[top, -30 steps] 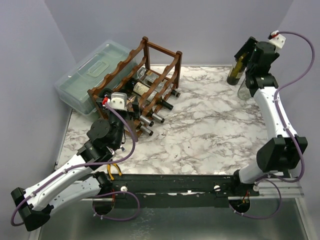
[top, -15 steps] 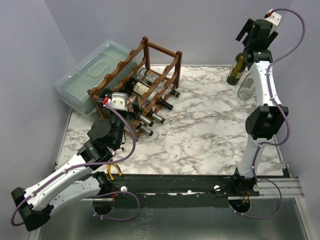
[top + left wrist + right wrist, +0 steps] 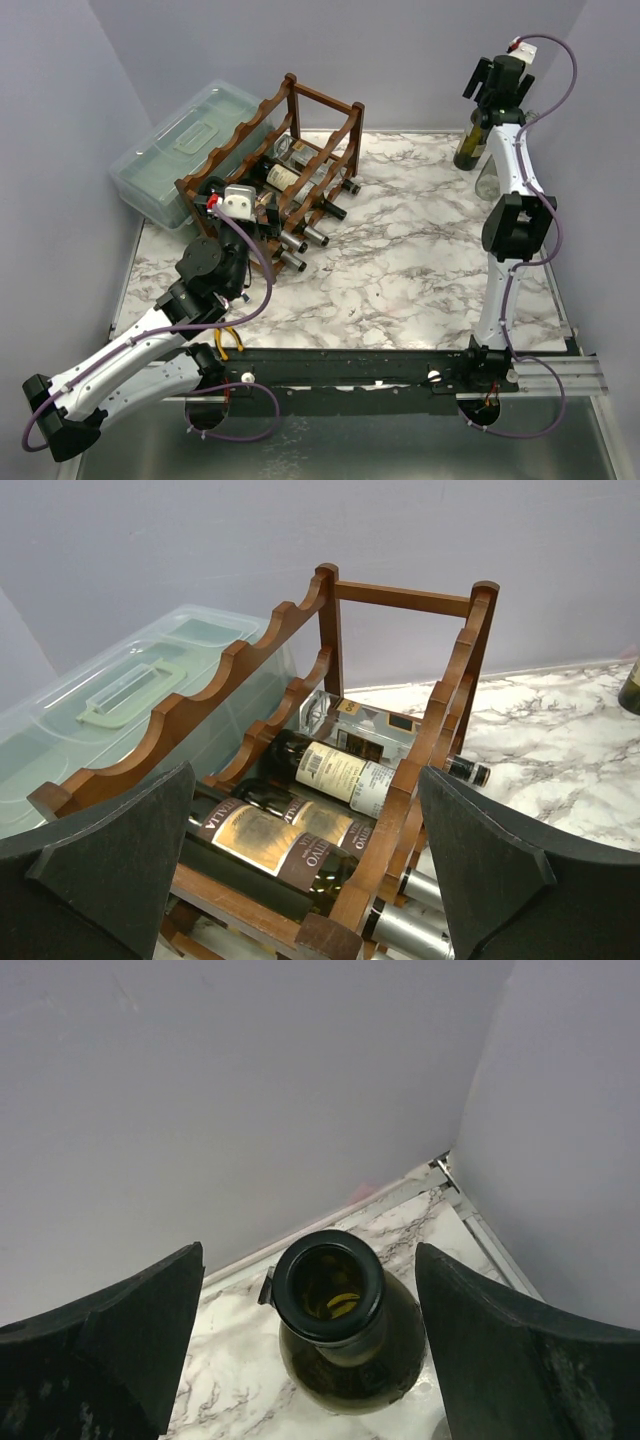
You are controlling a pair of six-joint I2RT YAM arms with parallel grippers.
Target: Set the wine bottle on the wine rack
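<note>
A dark green wine bottle stands upright at the table's back right corner; the right wrist view looks down into its open mouth. My right gripper hangs open above the bottle's neck, its jaws wide on either side and apart from the glass. The dark reddish-brown wine rack stands at the back left and holds several bottles lying in its lower tiers. My left gripper is open and empty just in front of the rack.
A translucent lidded plastic box sits behind and left of the rack, also in the left wrist view. A clear glass bottle stands beside the green one. Grey walls close the back and sides.
The right arm has come down and straightened, bringing its open gripper from beside the green bottle to above its neck. The left arm has not moved.
</note>
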